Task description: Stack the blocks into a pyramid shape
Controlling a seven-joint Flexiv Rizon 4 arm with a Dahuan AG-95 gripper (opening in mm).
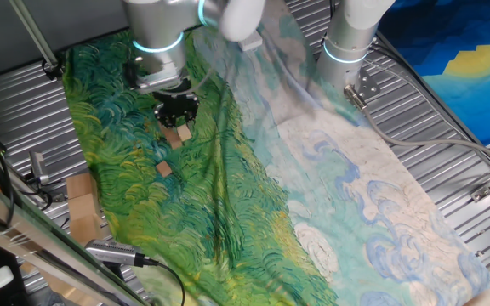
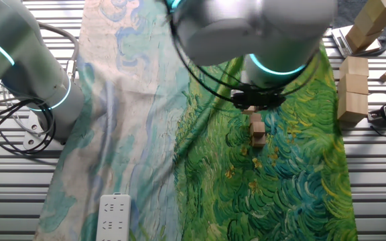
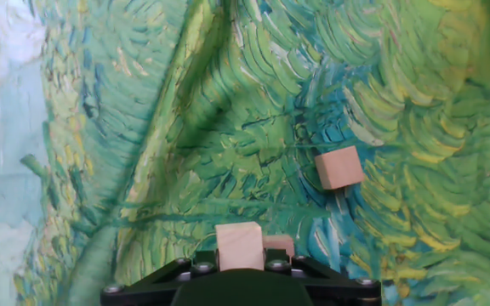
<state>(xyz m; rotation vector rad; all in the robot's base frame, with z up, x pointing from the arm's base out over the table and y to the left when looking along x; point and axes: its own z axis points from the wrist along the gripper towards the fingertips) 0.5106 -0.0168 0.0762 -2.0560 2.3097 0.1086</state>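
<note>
I see the robot arm leaning over a table draped in a painted cloth point(image 1: 253, 195) of swirling green, blue and cream brushstrokes. From one fixed view, the black gripper point(image 1: 177, 119) hangs low above the green part of the cloth with a small light-brown wooden cube, the held block point(image 1: 178, 133), showing at its fingertips. In the hand view that held block point(image 3: 240, 245) sits right at the fingers' ends, so the fingers appear clamped on it, and a sliver of another block point(image 3: 280, 245) peeks out just behind it. A separate loose block point(image 3: 339, 167) lies on the cloth a little way off; the first fixed view shows this loose block point(image 1: 163, 169) near the gripper, apart from it. From the other fixed view, the arm's body hides most of the gripper point(image 2: 250, 107), and I can make out small blocks point(image 2: 257, 132) directly beneath it, though how they are arranged is unclear. Larger pale wooden blocks point(image 2: 353, 90) stand off the cloth on the table's slatted metal surface point(image 2: 374, 181).
</note>
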